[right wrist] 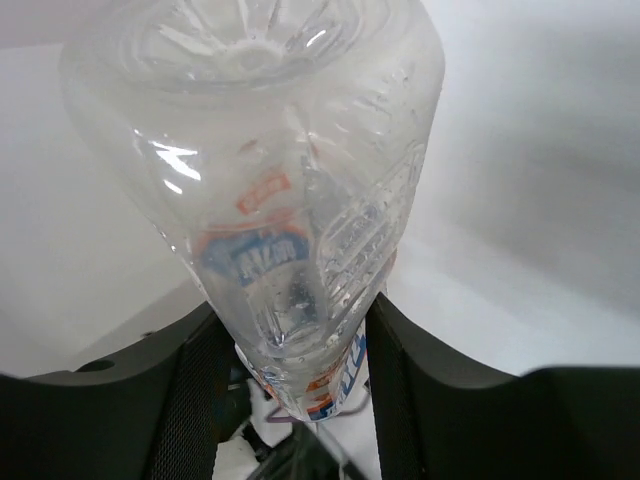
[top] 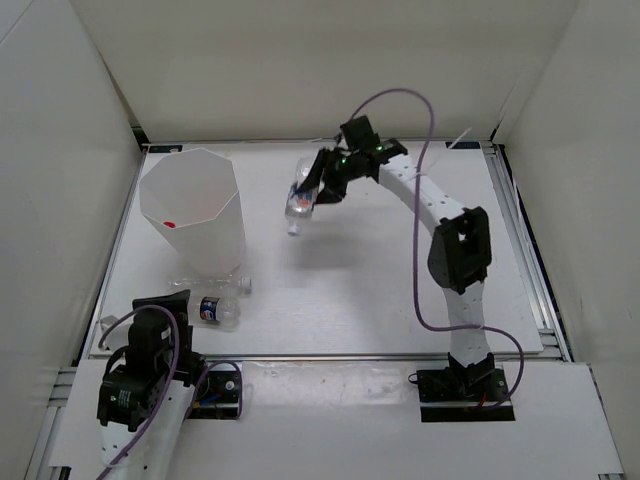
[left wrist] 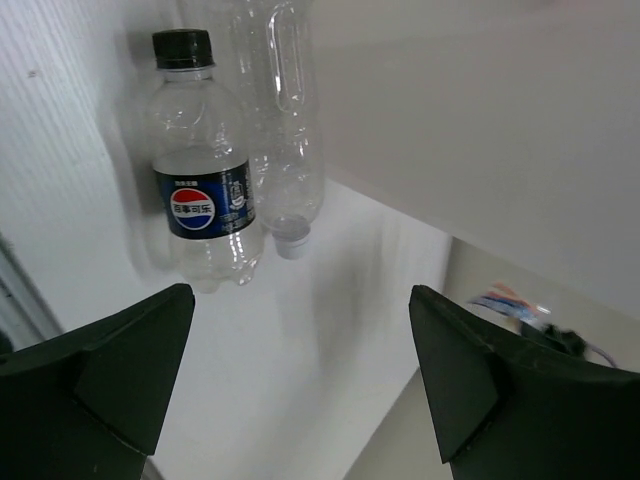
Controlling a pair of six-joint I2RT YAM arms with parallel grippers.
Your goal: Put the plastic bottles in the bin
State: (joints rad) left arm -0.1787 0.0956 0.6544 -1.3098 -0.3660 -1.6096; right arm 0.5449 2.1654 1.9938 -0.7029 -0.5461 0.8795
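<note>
My right gripper (top: 312, 192) is shut on the blue-white label bottle (top: 298, 203) and holds it above the table, right of the bin; the bottle fills the right wrist view (right wrist: 290, 200) between the fingers (right wrist: 185, 400). The tall white octagonal bin (top: 226, 215) stands at the far left; a red spot (top: 170, 224) shows inside it. The dark-blue label bottle with black cap (top: 212, 309) and the plain clear bottle (top: 215, 282) lie at the bin's foot; both show in the left wrist view (left wrist: 205, 190), (left wrist: 285, 130). My left gripper (left wrist: 300, 385) is open and empty, near them.
White walls enclose the table on three sides. A metal rail (top: 525, 250) runs along the right edge. A purple cable (top: 425, 220) loops beside the right arm. The bin's wall (left wrist: 480, 120) fills the right of the left wrist view.
</note>
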